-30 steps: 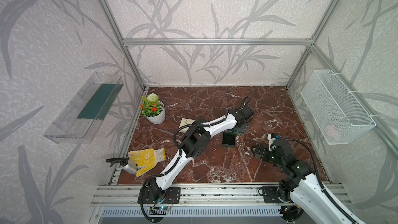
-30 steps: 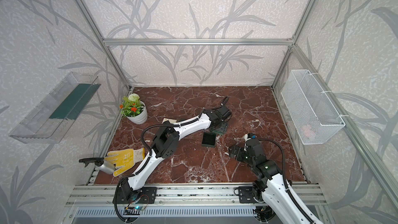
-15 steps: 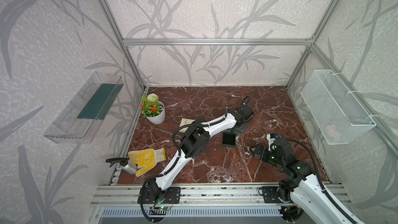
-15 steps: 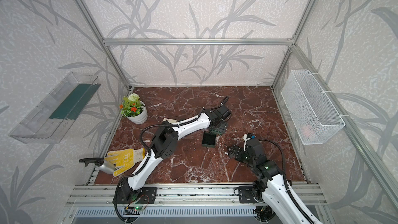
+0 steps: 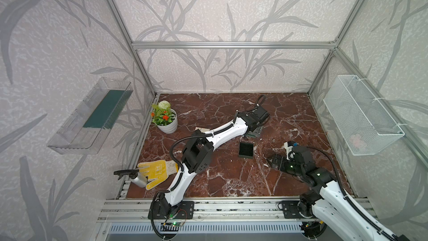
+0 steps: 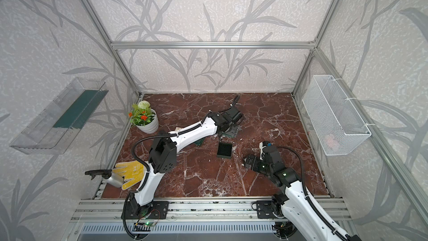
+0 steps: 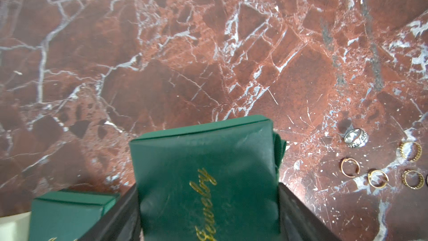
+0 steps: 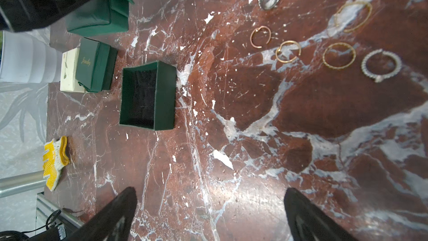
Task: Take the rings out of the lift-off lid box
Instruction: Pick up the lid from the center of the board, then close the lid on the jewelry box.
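At table centre, top view: left claw (image 5: 253,132) beyond the open box (image 5: 246,150); right claw (image 5: 269,160) hovers beside it.
Left wrist: claw clamped on the green lid (image 7: 203,158); rings (image 7: 355,137) on the marble (image 7: 162,54), off to one side.
Right wrist: claw spread wide, empty; rings ahead, box apparently emptied.
Advice: set the lid down clear of the rings.

Both top views look steeply down from high at six o'clock toward twelve, covering the whole worktop (image 5: 220,177). Each wrist camera hangs close over it; both catch the rings (image 7: 360,141).
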Robot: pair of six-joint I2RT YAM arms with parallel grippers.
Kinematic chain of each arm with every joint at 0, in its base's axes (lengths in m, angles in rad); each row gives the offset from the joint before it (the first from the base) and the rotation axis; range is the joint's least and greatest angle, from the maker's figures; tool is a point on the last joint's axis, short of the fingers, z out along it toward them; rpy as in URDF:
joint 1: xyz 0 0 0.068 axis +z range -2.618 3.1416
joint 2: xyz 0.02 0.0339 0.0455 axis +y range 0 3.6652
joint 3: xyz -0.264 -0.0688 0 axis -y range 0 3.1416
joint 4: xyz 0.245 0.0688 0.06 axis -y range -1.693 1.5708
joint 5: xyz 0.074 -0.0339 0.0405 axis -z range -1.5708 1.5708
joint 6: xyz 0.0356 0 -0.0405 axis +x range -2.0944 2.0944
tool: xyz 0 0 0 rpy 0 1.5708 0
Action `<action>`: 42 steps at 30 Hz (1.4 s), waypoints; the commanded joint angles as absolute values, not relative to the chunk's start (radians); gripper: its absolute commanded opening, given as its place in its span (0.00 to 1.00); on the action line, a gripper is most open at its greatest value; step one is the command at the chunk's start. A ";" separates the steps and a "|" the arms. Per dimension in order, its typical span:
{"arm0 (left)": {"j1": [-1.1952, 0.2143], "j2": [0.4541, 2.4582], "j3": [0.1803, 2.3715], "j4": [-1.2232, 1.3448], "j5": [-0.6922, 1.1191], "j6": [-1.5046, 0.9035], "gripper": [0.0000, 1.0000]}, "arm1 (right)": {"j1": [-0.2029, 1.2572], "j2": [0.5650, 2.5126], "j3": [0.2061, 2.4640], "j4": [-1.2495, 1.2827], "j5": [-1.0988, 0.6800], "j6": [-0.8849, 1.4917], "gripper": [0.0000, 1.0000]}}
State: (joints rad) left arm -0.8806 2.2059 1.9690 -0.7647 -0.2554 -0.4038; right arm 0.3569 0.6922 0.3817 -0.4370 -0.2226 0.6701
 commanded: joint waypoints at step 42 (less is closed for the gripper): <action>-0.957 1.997 1.588 -0.680 -0.160 -0.661 0.79 | 0.330 0.844 0.465 -0.325 -0.391 0.540 0.99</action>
State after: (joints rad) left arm -0.9432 1.9800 1.5604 -0.6456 -0.1272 -0.6632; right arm 0.3374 0.8558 0.4866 -0.3233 -0.3935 0.5507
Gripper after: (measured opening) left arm 0.791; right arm 0.993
